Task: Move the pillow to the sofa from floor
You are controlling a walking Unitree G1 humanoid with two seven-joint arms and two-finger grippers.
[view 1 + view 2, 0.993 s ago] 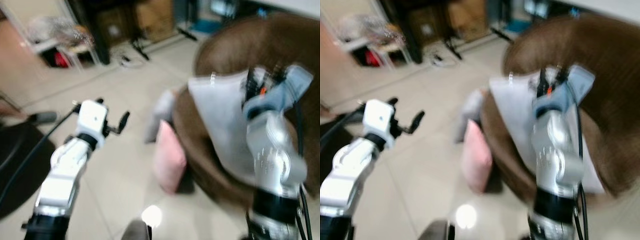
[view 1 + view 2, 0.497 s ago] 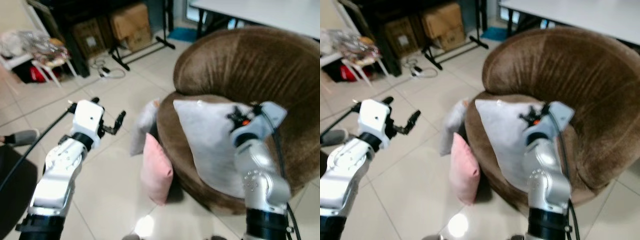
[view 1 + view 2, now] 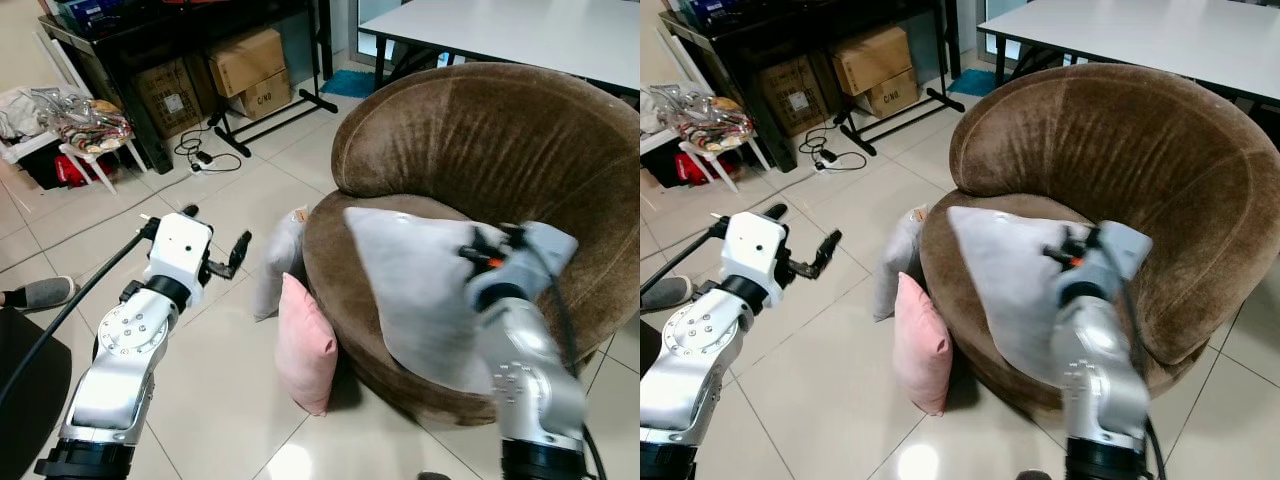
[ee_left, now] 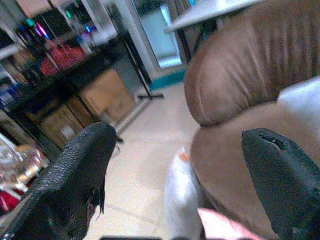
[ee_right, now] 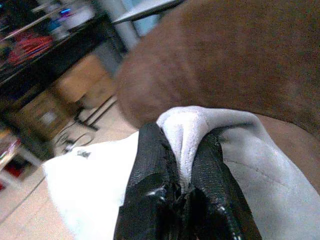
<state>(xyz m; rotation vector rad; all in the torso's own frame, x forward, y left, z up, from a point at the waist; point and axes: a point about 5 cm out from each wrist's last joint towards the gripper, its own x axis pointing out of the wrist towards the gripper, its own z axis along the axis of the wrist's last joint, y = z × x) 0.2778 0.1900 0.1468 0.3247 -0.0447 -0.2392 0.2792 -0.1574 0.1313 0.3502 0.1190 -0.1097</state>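
Observation:
A pale grey pillow (image 3: pixel 415 290) stands tilted over the seat of the round brown sofa (image 3: pixel 480 140). My right gripper (image 5: pixel 182 150) is shut on the pillow's upper edge, the cloth pinched between its black fingers (image 5: pixel 150 165). On the floor a pink pillow (image 3: pixel 305 345) and a grey pillow (image 3: pixel 275 265) lean against the sofa's left side. My left gripper (image 3: pixel 215 230) hovers open over the tiles, left of those pillows, holding nothing.
Cardboard boxes (image 3: pixel 250 60) sit under a black shelf at the back, with a stand's legs and cables (image 3: pixel 200 158) on the tiles. A white chair with clutter (image 3: pixel 75 110) is far left. A grey table (image 3: pixel 520 25) stands behind the sofa. A shoe (image 3: pixel 40 293) lies at the left.
The camera has swung and the picture has sharpened. My right gripper keeps its hold on the pale pillow over the sofa seat. The left arm has risen a little.

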